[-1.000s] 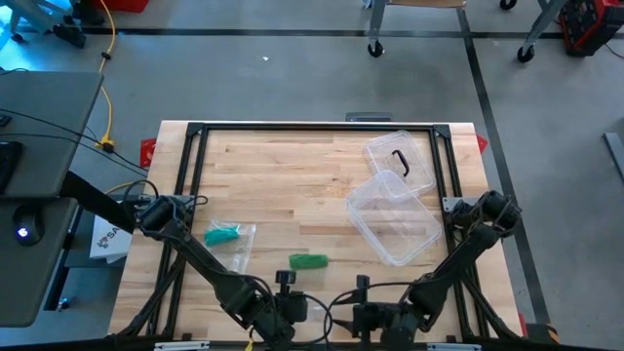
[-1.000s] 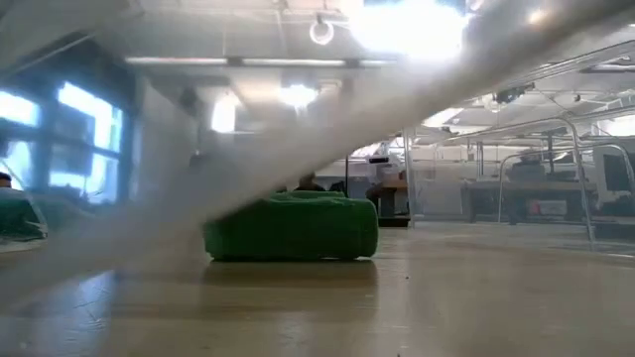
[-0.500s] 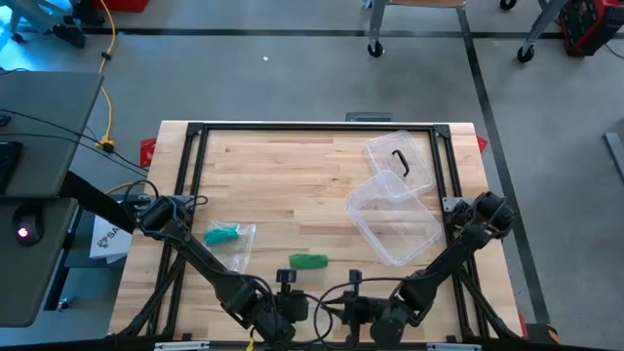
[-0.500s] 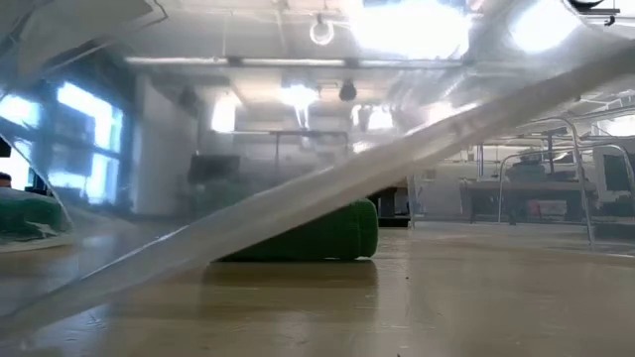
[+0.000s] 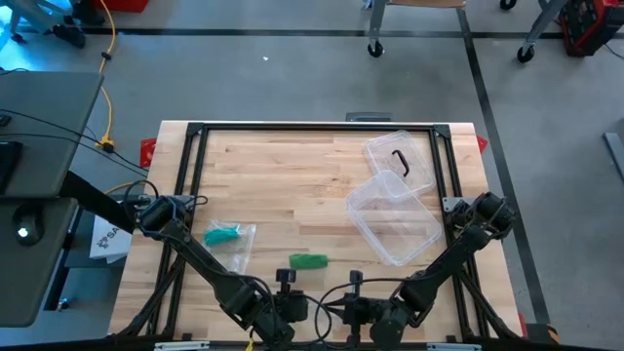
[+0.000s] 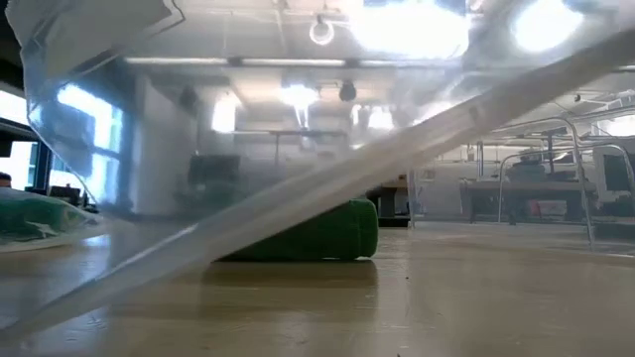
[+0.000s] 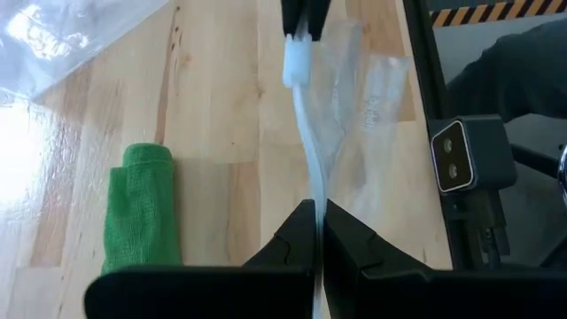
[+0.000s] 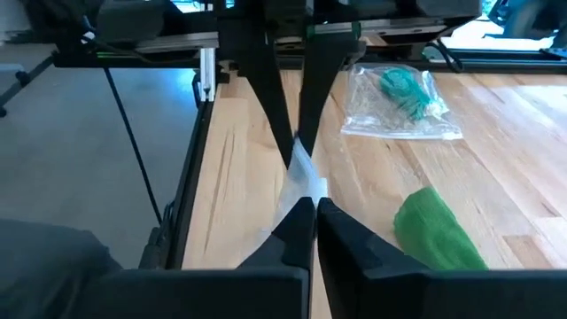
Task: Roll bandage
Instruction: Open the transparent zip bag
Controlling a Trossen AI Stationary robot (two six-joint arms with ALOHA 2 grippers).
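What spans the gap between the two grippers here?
A clear plastic bag, pinched by the left gripper and the right gripper, stretches between them; the wrist views show it.

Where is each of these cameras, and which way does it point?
High: above the table, looking straight down; both arms show.
Low: at tabletop height, facing the bandage through a clear wrapper; no arm.
Left wrist: past the left hand, shut on the wrapper, toward the right hand.
Right wrist: the reverse, past the right hand.
All show the bandage.
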